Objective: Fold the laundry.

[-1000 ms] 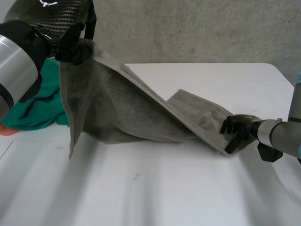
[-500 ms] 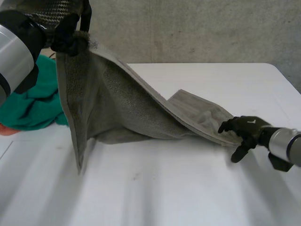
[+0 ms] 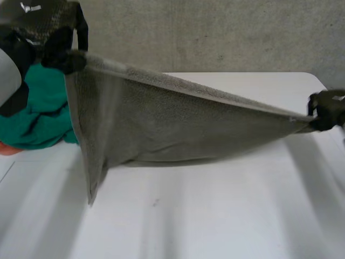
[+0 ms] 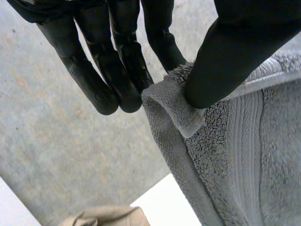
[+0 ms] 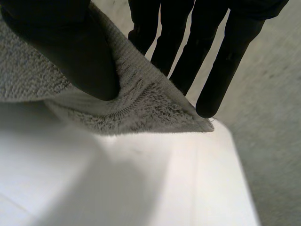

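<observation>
A grey towel [image 3: 161, 121] hangs stretched in the air between both hands, its lower part sagging to the white table [image 3: 215, 216]. My left hand [image 3: 62, 54] is raised at the far left and pinches one top corner of the towel [image 4: 174, 106] between thumb and fingers [image 4: 117, 66]. At the far right, lower down, my right hand [image 3: 328, 109] pinches the opposite top corner of the towel [image 5: 155, 108] between its thumb and straight fingers [image 5: 225, 61].
A green cloth [image 3: 38, 118] lies heaped at the table's left side behind the towel, with something orange [image 3: 6, 148] under it. A concrete wall [image 3: 215, 32] rises behind the table. Bare table spreads in front of the towel.
My right hand has closed on the towel's right corner and lifted it up and to the right. The towel went from sloping down from the left hand to the table to hanging taut. The left hand shifted slightly left.
</observation>
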`<state>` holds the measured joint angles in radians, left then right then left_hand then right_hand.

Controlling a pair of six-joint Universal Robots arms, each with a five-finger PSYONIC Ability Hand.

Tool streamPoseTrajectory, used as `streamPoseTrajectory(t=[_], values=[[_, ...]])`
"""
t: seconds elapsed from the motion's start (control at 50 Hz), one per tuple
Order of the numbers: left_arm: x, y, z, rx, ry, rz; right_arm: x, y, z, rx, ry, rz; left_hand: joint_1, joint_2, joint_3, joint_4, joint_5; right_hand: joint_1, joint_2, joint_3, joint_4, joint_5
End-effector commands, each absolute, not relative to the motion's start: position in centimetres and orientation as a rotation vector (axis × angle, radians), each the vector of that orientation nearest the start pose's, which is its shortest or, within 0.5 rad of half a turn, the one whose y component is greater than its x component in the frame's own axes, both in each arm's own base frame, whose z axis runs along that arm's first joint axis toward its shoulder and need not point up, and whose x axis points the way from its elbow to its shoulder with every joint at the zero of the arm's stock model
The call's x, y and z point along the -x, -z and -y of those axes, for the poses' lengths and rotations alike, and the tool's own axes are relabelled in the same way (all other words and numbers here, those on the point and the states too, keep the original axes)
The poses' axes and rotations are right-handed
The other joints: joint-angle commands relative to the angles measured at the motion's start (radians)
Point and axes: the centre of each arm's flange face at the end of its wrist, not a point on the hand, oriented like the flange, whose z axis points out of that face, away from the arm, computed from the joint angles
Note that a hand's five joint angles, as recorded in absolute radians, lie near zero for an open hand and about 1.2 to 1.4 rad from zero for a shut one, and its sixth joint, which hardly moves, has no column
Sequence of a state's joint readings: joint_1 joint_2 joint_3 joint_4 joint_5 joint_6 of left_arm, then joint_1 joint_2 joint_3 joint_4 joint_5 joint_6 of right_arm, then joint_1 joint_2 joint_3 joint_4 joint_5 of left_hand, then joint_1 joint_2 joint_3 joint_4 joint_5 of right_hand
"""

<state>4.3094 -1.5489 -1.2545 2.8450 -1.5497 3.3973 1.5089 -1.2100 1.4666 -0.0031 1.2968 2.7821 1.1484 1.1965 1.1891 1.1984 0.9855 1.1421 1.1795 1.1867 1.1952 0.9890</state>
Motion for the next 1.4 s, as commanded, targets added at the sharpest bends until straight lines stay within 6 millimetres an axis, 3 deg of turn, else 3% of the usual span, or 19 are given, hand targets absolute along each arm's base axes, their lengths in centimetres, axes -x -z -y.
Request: streamPoseTrajectory(t=[0.02, 0.08, 0.16, 0.26, 0.38, 0.46, 0.48, 0.54, 0.56, 0.62, 0.7, 0.74, 0.84, 0.96, 1.12, 1.2, 1.32, 1.34, 1.4], values=[[23.1, -34.0, 23.8, -0.832, 2.147, -2.252, -11.0, -31.5, 33.6, 0.773, 2.004, -2.404, 0.248, 0.200, 0.207, 0.198, 0.236, 0.254, 0.217, 0.210, 0.201, 0.233], [23.3, -31.6, 24.9, -0.883, 2.041, -2.305, -10.2, -33.1, 33.1, 0.831, 1.956, -2.473, 0.248, 0.200, 0.207, 0.198, 0.236, 0.254, 0.217, 0.210, 0.201, 0.233], [23.7, -28.9, 26.7, -0.920, 1.928, -2.361, -11.4, -33.5, 32.5, 1.013, 1.826, -2.525, 0.248, 0.200, 0.207, 0.198, 0.236, 0.254, 0.217, 0.210, 0.201, 0.233], [25.2, -25.6, 29.7, -0.971, 1.829, -2.426, -13.5, -29.6, 33.2, 1.295, 1.512, -2.605, 0.248, 0.200, 0.207, 0.198, 0.236, 0.254, 0.217, 0.210, 0.201, 0.233], [27.6, -24.2, 33.5, -0.981, 1.851, -2.397, -15.9, -25.6, 35.8, 1.487, 1.458, -2.607, 0.248, 0.200, 0.207, 0.198, 0.236, 0.254, 0.217, 0.210, 0.201, 0.233], [28.9, -27.7, 36.7, -0.904, 2.053, -2.231, -16.7, -26.1, 39.7, 1.453, 1.785, -2.584, 0.248, 0.200, 0.207, 0.198, 0.236, 0.254, 0.217, 0.210, 0.201, 0.233], [29.3, -30.3, 37.6, -0.851, 2.180, -2.121, -16.8, -27.8, 41.6, 1.382, 2.029, -2.525, 0.248, 0.200, 0.207, 0.198, 0.236, 0.254, 0.217, 0.210, 0.201, 0.233], [29.6, -34.7, 38.1, -0.769, 2.375, -1.935, -16.9, -31.5, 43.8, 1.177, 2.435, -2.361, 0.248, 0.200, 0.207, 0.198, 0.236, 0.254, 0.217, 0.210, 0.201, 0.233], [29.6, -37.8, 38.2, -0.695, 2.509, -1.784, -16.8, -34.2, 44.8, 1.008, 2.675, -2.205, 0.248, 0.200, 0.207, 0.198, 0.236, 0.254, 0.217, 0.210, 0.201, 0.233], [28.7, -43.4, 37.9, -0.498, 2.741, -1.500, -16.6, -38.7, 45.1, 0.749, 2.977, -1.883, 0.248, 0.200, 0.207, 0.198, 0.236, 0.254, 0.217, 0.210, 0.201, 0.233], [27.9, -46.4, 37.2, -0.360, 2.892, -1.357, -17.0, -41.6, 44.4, 0.616, 3.121, -1.602, 0.248, 0.200, 0.207, 0.198, 0.236, 0.254, 0.217, 0.210, 0.201, 0.233], [27.8, -46.4, 37.2, -0.356, 2.905, -1.361, -17.1, -41.5, 44.1, 0.636, 3.113, -1.590, 0.248, 0.200, 0.207, 0.198, 0.236, 0.254, 0.217, 0.210, 0.201, 0.233], [27.0, -43.6, 38.4, -0.377, 2.818, -1.483, -17.5, -39.9, 44.1, 0.706, 3.038, -1.639, 0.248, 0.200, 0.207, 0.198, 0.236, 0.254, 0.217, 0.210, 0.201, 0.233], [26.7, -38.2, 39.7, -0.439, 2.667, -1.691, -17.1, -34.8, 45.2, 0.801, 2.852, -1.836, 0.248, 0.200, 0.207, 0.198, 0.236, 0.254, 0.217, 0.210, 0.201, 0.233], [27.0, -28.0, 40.3, -0.578, 2.392, -2.041, -17.5, -24.8, 44.4, 0.913, 2.368, -2.125, 0.248, 0.200, 0.207, 0.198, 0.236, 0.254, 0.217, 0.210, 0.201, 0.233], [26.6, -24.4, 40.1, -0.598, 2.269, -2.156, -17.8, -20.1, 43.6, 0.920, 2.161, -2.208, 0.248, 0.200, 0.207, 0.198, 0.236, 0.254, 0.217, 0.210, 0.201, 0.233], [25.6, -21.0, 39.9, -0.607, 2.136, -2.259, -16.5, -15.4, 43.7, 0.888, 2.006, -2.349, 0.248, 0.200, 0.207, 0.198, 0.236, 0.254, 0.217, 0.210, 0.201, 0.233], [25.4, -20.3, 39.8, -0.611, 2.111, -2.277, -16.1, -14.6, 43.7, 0.874, 1.968, -2.391, 0.248, 0.200, 0.207, 0.198, 0.236, 0.062, 0.025, 0.017, 0.009, 0.041], [25.3, -19.3, 39.5, -0.623, 2.072, -2.309, -15.6, -13.7, 43.7, 0.853, 1.915, -2.439, 0.248, 0.200, 0.207, 0.198, 0.236, -0.069, -0.107, -0.114, -0.122, -0.091]])
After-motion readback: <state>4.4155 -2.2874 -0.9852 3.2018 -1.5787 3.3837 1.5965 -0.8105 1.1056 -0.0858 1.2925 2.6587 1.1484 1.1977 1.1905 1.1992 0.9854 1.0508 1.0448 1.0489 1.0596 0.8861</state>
